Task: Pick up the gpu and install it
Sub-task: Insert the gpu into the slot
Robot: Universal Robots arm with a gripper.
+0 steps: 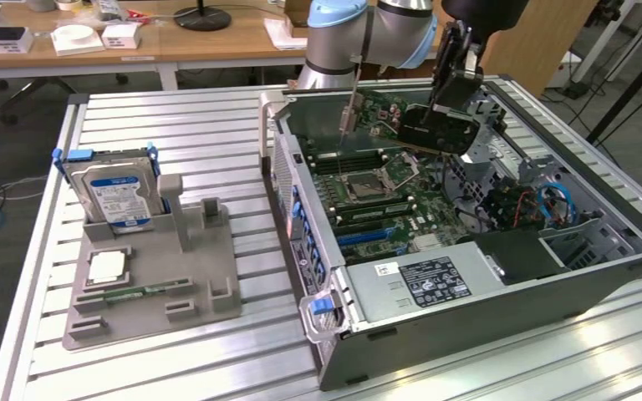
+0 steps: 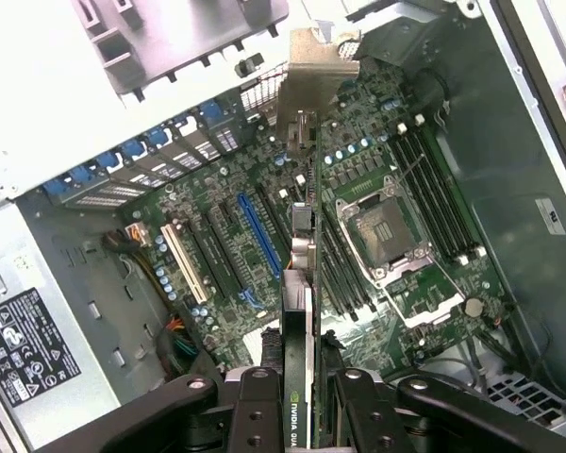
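Note:
My gripper (image 1: 456,90) is shut on the gpu (image 1: 438,129), a black-faced card with a silver end bracket (image 1: 350,107). I hold it in the air above the open computer case (image 1: 298,180), over the far part of the motherboard (image 1: 366,196). In the wrist view the gpu (image 2: 301,283) is seen edge-on between my two black fingers (image 2: 255,408), with its bracket (image 2: 313,71) pointing toward the case's rear wall. Below it lie the blue expansion slot (image 2: 260,236) and a white slot (image 2: 184,264). The card hangs apart from the board.
A CPU socket (image 2: 382,231) and memory slots (image 2: 434,193) lie beside the card's line. The power supply (image 1: 433,280) fills the case's near end, and cables (image 1: 550,205) sit at the exterior view's right. A grey fixture (image 1: 148,276) holds a hard drive (image 1: 114,196) and a memory stick (image 1: 131,294).

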